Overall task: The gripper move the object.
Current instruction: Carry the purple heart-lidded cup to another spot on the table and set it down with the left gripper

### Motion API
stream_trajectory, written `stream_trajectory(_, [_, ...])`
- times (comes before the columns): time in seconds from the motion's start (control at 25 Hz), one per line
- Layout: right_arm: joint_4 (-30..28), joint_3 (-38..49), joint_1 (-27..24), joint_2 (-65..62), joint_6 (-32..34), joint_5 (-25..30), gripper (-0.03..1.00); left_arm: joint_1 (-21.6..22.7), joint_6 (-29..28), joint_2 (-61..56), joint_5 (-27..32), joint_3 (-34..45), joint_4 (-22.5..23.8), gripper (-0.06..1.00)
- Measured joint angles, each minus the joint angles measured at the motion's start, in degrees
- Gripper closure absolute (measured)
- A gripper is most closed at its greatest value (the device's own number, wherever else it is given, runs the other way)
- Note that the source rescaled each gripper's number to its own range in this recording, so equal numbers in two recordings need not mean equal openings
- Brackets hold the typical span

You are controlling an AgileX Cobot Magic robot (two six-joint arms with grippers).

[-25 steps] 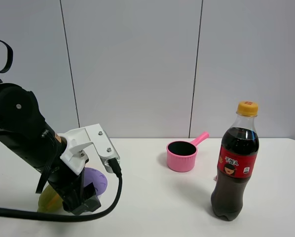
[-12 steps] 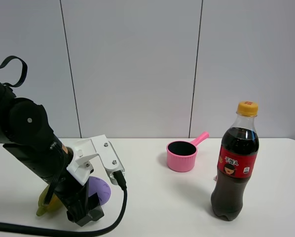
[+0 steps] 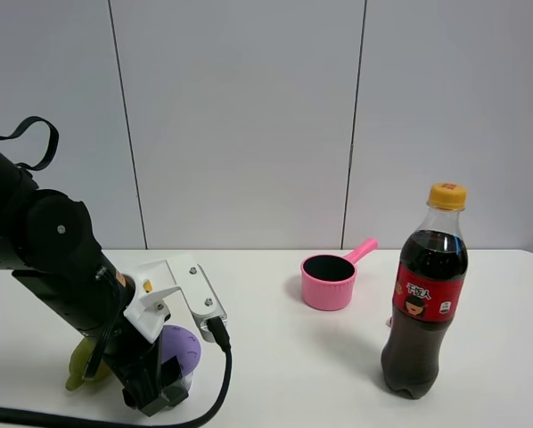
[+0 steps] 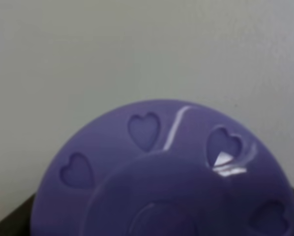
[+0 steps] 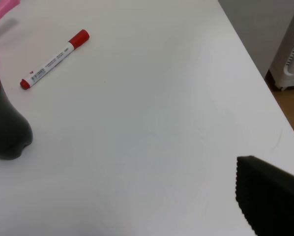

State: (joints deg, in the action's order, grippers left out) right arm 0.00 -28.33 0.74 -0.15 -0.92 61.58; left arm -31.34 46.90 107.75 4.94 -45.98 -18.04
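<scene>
The object, a small tub with a lilac-purple lid (image 3: 181,348), sits between the jaws of my left gripper (image 3: 157,385), low at the table's front left. The gripper points down and is shut on the tub. I cannot tell whether the tub's white base touches the table. In the left wrist view the purple lid (image 4: 161,177), with heart-shaped dimples, fills the lower part of the picture, and a dark finger (image 4: 7,223) shows at its edge. My right gripper (image 5: 117,196) is open and empty over bare table; one black finger (image 5: 270,196) shows. It is out of the exterior view.
A yellow-green banana-like thing (image 3: 77,367) lies just left of the left arm. A pink handled cup (image 3: 328,282) stands mid-table. A cola bottle (image 3: 424,299) stands front right, its base also in the right wrist view (image 5: 7,132). A red marker (image 5: 53,60) lies beyond it. The table's edge (image 5: 245,54) is close.
My left arm has come down and a little forward, and the purple tub has moved down with the gripper. Cup, bottle and banana-like thing have stayed put.
</scene>
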Motion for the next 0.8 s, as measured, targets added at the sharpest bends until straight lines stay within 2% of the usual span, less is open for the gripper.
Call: stream_trajectory(0.8, [0.0,0.0,0.0,0.0,0.0,0.0,-0.03,0.0,0.0,0.1,0.5,0.0,0.0,0.92])
